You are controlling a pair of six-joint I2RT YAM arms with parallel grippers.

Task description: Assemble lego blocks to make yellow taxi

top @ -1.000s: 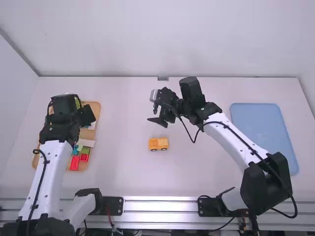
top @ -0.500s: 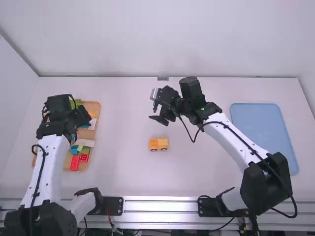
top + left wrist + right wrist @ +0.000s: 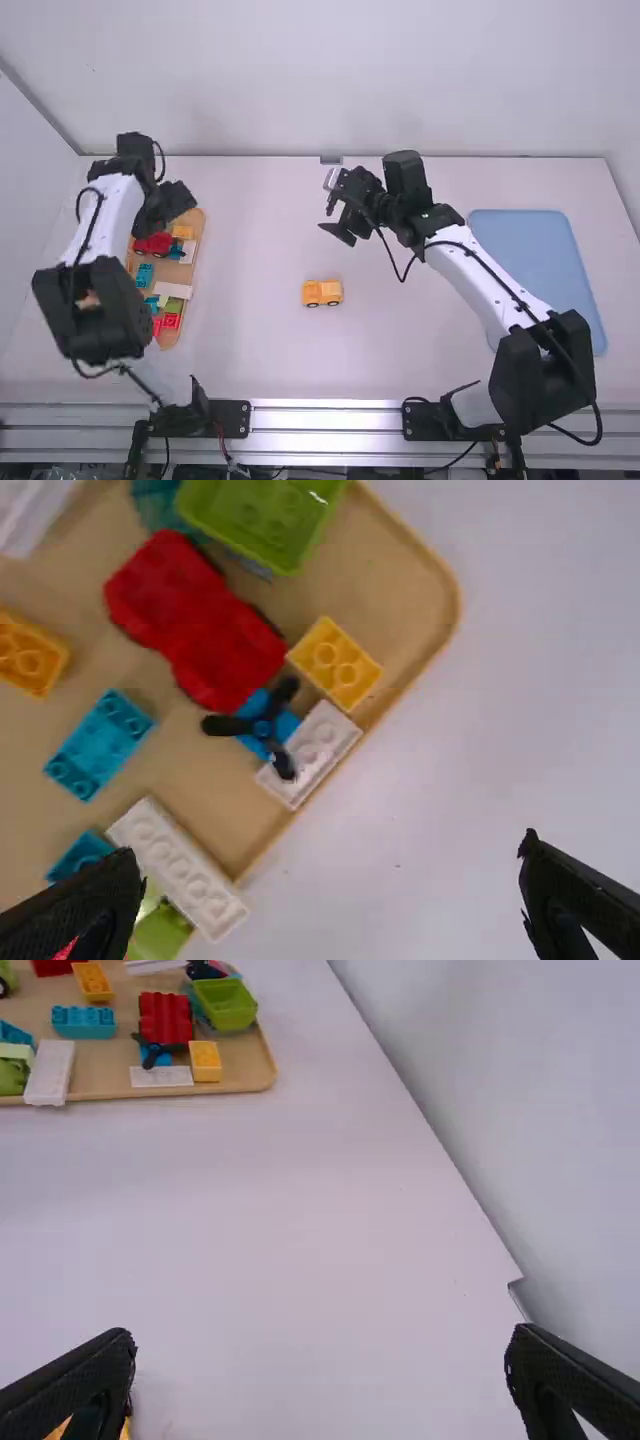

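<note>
white tabletop [image 3: 250,350] set against pale walls; read with you from left to right. at far left, your left gripper [image 3: 330,850] is poised over the wooden tray [image 3: 447,645] with its fingers spread wide and holding nothing. beneath it lie loose blocks: a teal block [image 3: 98,745], an orange-yellow block [image 3: 30,655], a red piece [image 3: 195,620], a black propeller [image 3: 262,727] on a blue block, a white block [image 3: 310,752] and, near the rim, a yellow block [image 3: 335,664], studs up. the step in hand is probably to fetch a yellow part. if you choose the yellow block, centre the open fingers over it before lowering, and turn the wrist to the pair of faces with most room: the white block sits close against one side and the red piece near a corner, so a crooked descent could shove or pinch either. go down level, shallow enough to spare the tray, then squeeze gently and lift straight.

at centre, the wheeled yellow body [image 3: 322,293] stands on its wheels on the bare table, likely the base of your taxi. you would do well to align studs squarely over it and brace it while pressing, since it may roll. right of centre, your right gripper [image 3: 320,1335] is open and empty, beyond the body. at far right lies a flat blue tray [image 3: 535,265].
</note>
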